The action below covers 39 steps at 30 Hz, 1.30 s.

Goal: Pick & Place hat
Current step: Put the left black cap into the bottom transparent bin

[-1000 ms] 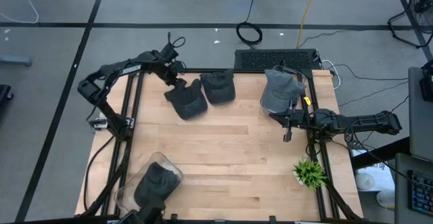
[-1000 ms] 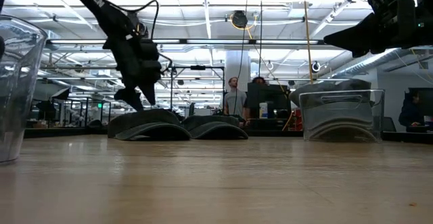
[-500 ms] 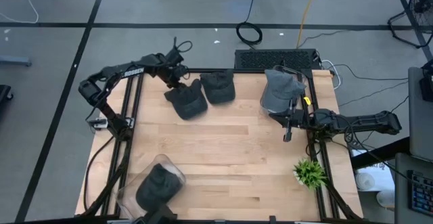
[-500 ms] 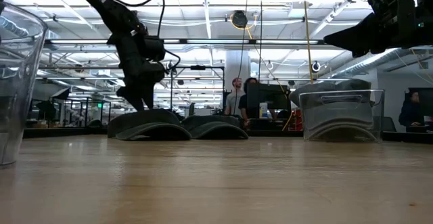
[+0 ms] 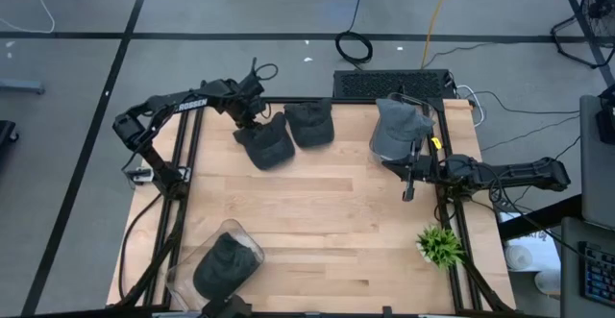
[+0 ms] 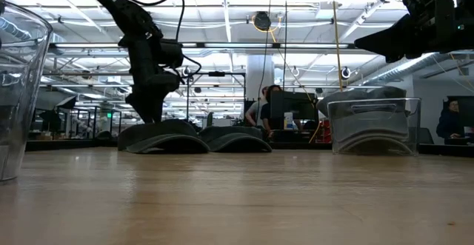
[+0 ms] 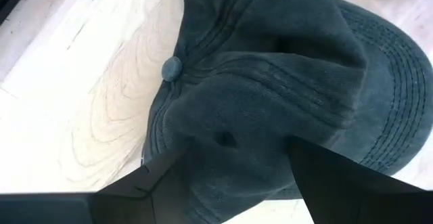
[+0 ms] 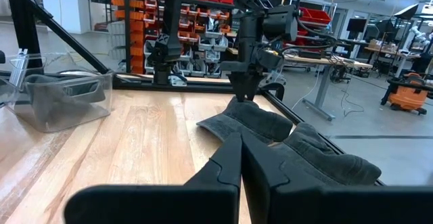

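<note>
The left gripper point(image 5: 252, 118) is down on the crown of the left hat point(image 5: 266, 143), jaws spread over the fabric. This hat lies at the desk's point(image 5: 327, 212) far edge, touching a second hat point(image 5: 309, 123). The right gripper point(image 5: 407, 185) waits at the right edge, jaws closed.

Four caps show in all: two dark ones lie loose side by side at the far edge of the desk point(image 5: 327, 212), one cap point(image 5: 265, 143) and another cap point(image 5: 309, 123). Two clear tubs each hold one more: one tub point(image 5: 219, 260) near, one tub point(image 5: 399, 126) far. One small green plant point(image 5: 440, 245) stands there too.
</note>
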{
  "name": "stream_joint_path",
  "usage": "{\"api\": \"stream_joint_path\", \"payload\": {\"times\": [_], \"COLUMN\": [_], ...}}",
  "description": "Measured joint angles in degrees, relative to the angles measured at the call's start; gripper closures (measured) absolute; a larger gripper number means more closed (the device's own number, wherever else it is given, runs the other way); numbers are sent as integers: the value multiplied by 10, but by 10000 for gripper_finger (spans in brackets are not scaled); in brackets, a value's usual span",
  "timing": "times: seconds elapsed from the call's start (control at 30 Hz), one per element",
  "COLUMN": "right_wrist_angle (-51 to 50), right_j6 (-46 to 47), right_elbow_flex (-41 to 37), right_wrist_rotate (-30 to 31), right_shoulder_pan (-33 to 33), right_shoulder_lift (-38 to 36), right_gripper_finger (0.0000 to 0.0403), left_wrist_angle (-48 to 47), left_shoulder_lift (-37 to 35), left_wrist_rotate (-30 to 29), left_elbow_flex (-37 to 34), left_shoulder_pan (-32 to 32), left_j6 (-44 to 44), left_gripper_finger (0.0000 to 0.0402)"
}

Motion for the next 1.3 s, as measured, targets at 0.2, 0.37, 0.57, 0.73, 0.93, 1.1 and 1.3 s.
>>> {"api": "stream_joint_path", "payload": {"times": [0.2,0.37,0.57,0.73,0.93,1.1,1.3], "right_wrist_angle": [0,0,0,0,0,0,0], "right_j6": [0,0,0,0,0,0,0], "right_elbow_flex": [0,0,0,0,0,0,0], "right_wrist_rotate": [0,0,0,0,0,0,0], "right_shoulder_pan": [0,0,0,0,0,0,0], "right_shoulder_lift": [0,0,0,0,0,0,0], "right_gripper_finger": [403,403,403,403,403,403,403], "left_wrist_angle": [-5,-5,-5,-33,-107,-225,-369], "left_shoulder_lift": [0,0,0,-5,-15,-16,-17], "left_wrist_rotate": [-5,-5,6,16,11,-19,-2], "left_elbow_flex": [0,0,0,40,144,242,330], "left_shoulder_pan": [-3,-3,-4,-6,-34,-91,-194], "left_j6": [10,11,26,32,52,79,74], "left_gripper_finger": [222,324,392,398,399,400,400]}}
